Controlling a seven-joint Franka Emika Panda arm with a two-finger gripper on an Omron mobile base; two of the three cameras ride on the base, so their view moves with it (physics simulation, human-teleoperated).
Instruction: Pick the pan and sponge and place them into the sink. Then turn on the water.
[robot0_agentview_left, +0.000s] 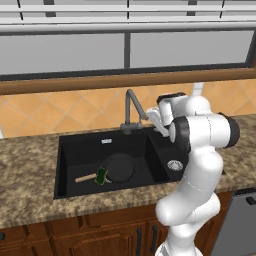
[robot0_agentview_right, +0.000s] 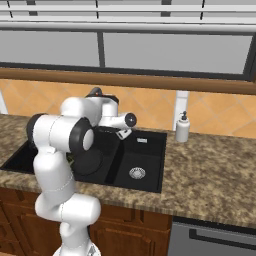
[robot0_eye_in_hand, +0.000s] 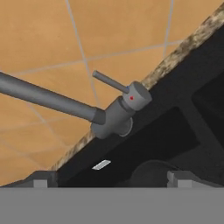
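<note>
Down in the large left basin of the sink (robot0_agentview_left: 67, 165) you already have the pan (robot0_agentview_left: 119, 167) lying flat, with the sponge (robot0_agentview_left: 102, 175) resting against its near-left rim, so both placements look done. No water runs from the faucet (robot0_agentview_left: 131, 107) yet; that step is left. Your pan's wooden handle (robot0_agentview_left: 85, 177) points left and slightly toward you, its long axis running left to right. Your gripper (robot0_eye_in_hand: 109, 177) stands wide open, holding nothing, aimed at the faucet lever (robot0_eye_in_hand: 110, 82).

Lying in the large left basin of the sink (robot0_agentview_left: 65, 150): the pan (robot0_agentview_left: 120, 167), the sponge (robot0_agentview_left: 102, 175) sitting on its handle. Standing behind the basins: the faucet (robot0_agentview_left: 131, 112).
</note>
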